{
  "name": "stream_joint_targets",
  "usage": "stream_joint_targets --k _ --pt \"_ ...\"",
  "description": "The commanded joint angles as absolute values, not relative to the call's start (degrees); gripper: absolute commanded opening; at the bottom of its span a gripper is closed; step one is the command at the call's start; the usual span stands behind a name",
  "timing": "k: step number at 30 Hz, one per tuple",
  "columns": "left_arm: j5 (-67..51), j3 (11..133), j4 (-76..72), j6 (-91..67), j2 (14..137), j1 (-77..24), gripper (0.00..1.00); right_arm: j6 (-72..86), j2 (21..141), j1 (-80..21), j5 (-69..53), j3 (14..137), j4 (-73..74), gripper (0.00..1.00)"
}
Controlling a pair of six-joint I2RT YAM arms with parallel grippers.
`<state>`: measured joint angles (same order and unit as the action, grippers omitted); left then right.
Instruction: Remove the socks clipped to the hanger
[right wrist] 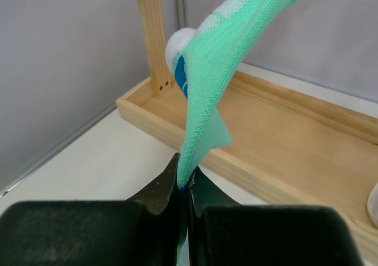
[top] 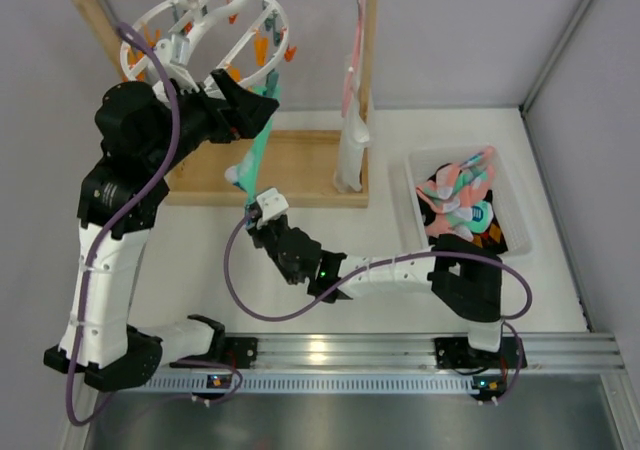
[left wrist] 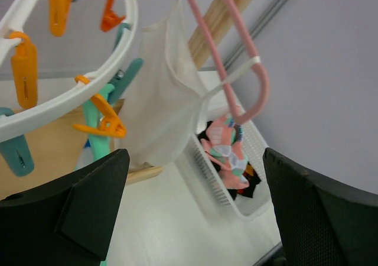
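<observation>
**Right claw** [right wrist: 184,180]: shut flat on the lower end of a mint-green sock [right wrist: 220,71]. The fabric is pinched between the fingers with no gap showing.

**Sock:** it runs straight up from the grip, over the rack [top: 300,165] base, towards the hanger [top: 160,15]. Its upper end shows just past the left claw's fingertips in the top view, at a teal clip on the near rim. The left wrist view shows orange and teal clips [left wrist: 101,122] on the near rim.

**Left claw** [left wrist: 195,213]: jaws fully apart and holding nothing. It is raised just beside the hanger rim.

**Hanger:** it hangs by its hook from the rack's top bar and sits tilted.

**Surroundings:** a pale cloth [top: 352,140] hangs at the right post. A bin [top: 415,162] on the right holds loose socks [top: 462,205].

**Step in hand (judged):** the sock has been gripped and its release from the clip has not been confirmed. This appears to be the last sock on the hanger, though the far clips are partly hidden.

**Next move (judged):** a steady pull down and away from the hanger until the clip lets go. The hanger is free to swing on its hook, so a sharp tug would likely drag the ring along instead of freeing the sock. The left claw is well placed to steady the rim. Once free, the sock goes right to the bin.
</observation>
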<state>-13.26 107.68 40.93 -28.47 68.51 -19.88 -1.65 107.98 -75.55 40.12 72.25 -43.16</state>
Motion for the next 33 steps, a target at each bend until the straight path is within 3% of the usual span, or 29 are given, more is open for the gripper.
stream_joint_targets --k 1,9,13,17,27,33 --pt "-3.6 107.2 40.3 -24.3 67.1 -20.4 0.98 -4.7 110.3 -78.0 43.0 78.7 -41.7 0.00" --pt "22.6 109.1 43.0 -14.2 72.9 -34.0 0.97 -5.9 113.9 -78.5 44.6 84.6 -36.1 0.00" --pt "42.1 110.8 43.9 -11.1 77.2 -43.7 0.97 -7.4 116.7 -78.6 45.5 88.5 -33.1 0.00" --pt "52.3 109.9 44.0 -10.3 78.4 -46.1 0.95 -7.3 117.3 -78.7 44.0 88.6 -33.1 0.00" --pt "70.6 109.6 43.9 -7.4 81.6 -46.9 0.91 -9.3 119.4 -79.5 39.6 92.2 -30.9 0.00" --pt "72.4 112.0 43.9 -5.5 84.5 -46.9 0.89 -11.7 121.6 -80.1 37.7 96.2 -27.6 0.00"
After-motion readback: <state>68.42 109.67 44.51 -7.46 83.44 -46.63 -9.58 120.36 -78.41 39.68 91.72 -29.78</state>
